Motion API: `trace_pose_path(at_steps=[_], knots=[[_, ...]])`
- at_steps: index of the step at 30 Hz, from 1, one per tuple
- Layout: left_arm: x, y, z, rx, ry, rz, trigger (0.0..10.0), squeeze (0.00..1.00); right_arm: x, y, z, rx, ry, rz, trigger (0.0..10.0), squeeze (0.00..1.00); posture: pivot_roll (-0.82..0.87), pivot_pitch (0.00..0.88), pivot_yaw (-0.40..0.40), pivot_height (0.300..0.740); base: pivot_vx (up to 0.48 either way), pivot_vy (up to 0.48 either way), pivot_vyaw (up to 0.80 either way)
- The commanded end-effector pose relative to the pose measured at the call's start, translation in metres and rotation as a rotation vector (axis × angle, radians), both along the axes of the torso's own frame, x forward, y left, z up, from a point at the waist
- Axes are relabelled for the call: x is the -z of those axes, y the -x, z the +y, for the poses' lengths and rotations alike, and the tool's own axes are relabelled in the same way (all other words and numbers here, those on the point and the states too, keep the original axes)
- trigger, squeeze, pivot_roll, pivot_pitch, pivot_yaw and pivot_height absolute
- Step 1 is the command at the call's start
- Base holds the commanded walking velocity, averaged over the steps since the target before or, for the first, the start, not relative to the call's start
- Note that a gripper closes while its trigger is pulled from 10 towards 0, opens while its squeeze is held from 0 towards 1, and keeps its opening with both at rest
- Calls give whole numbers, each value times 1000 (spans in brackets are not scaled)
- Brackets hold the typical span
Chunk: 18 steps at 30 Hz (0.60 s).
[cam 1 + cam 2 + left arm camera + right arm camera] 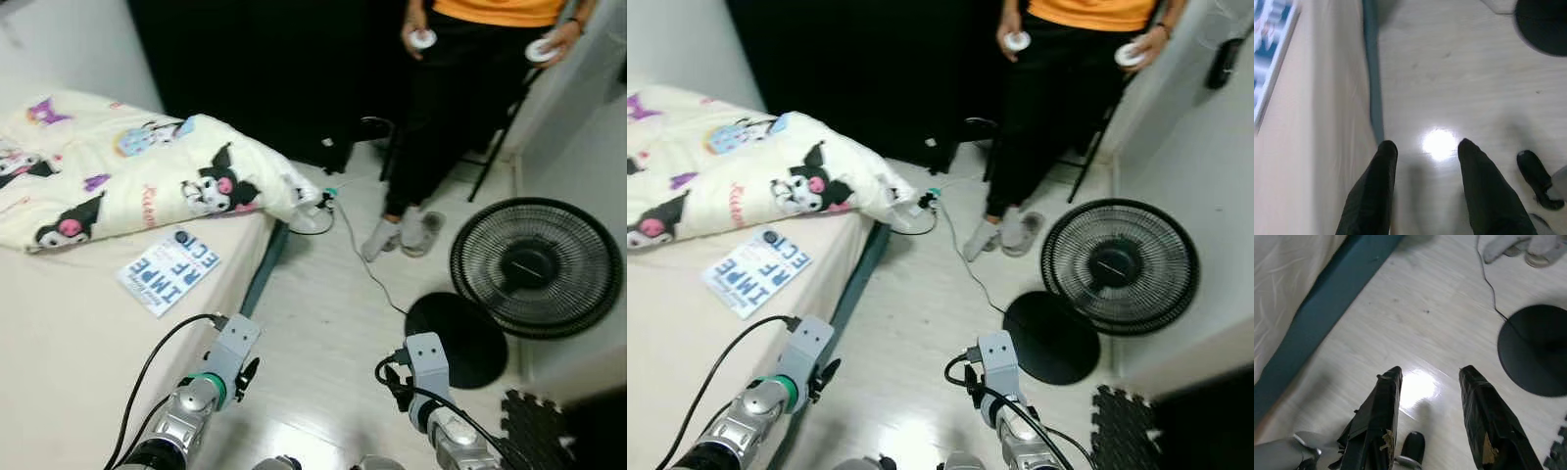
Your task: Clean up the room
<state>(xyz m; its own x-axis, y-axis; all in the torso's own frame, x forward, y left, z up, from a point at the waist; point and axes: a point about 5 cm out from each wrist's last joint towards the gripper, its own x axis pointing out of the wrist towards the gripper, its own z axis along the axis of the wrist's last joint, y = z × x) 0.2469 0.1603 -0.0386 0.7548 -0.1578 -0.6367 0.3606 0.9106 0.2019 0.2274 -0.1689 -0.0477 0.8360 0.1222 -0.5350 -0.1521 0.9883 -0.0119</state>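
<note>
Left gripper [1422, 147] and right gripper [1430, 374]: fingers spread apart, holding nothing, both hanging above bare pale floor [323, 323] beside the bed [69, 333]. A blue-and-white booklet [168, 271] lies on the bed below the cartoon-print pillow [147, 166], ahead of the left gripper. A black fan [537, 266] stands on the floor, right.

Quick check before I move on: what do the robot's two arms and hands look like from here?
Both arms are silver metal with grey box-shaped wrist blocks and looping black cables; the left arm has a green ring. The left hand and right hand each have two long black tapered fingers, the right's scuffed tan.
</note>
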Motion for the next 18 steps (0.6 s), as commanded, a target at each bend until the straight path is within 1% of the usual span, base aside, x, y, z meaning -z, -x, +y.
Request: trace_pose_path(at_steps=[1, 9, 18], knots=[[6, 6, 0, -15, 16, 44, 10000, 0, 6, 7, -1, 9, -7, 40, 10000, 0, 2, 0, 24, 740, 0, 0, 744], [6, 5, -1, 1, 5, 32, 10000, 0, 4, 5, 0, -25, 2, 23, 10000, 0, 2, 0, 21, 740, 0, 0, 733], [6, 5, -2, 7, 4, 32, 10000, 0, 3, 5, 0, -34, 8, 17, 10000, 0, 2, 0, 21, 740, 0, 0, 719]])
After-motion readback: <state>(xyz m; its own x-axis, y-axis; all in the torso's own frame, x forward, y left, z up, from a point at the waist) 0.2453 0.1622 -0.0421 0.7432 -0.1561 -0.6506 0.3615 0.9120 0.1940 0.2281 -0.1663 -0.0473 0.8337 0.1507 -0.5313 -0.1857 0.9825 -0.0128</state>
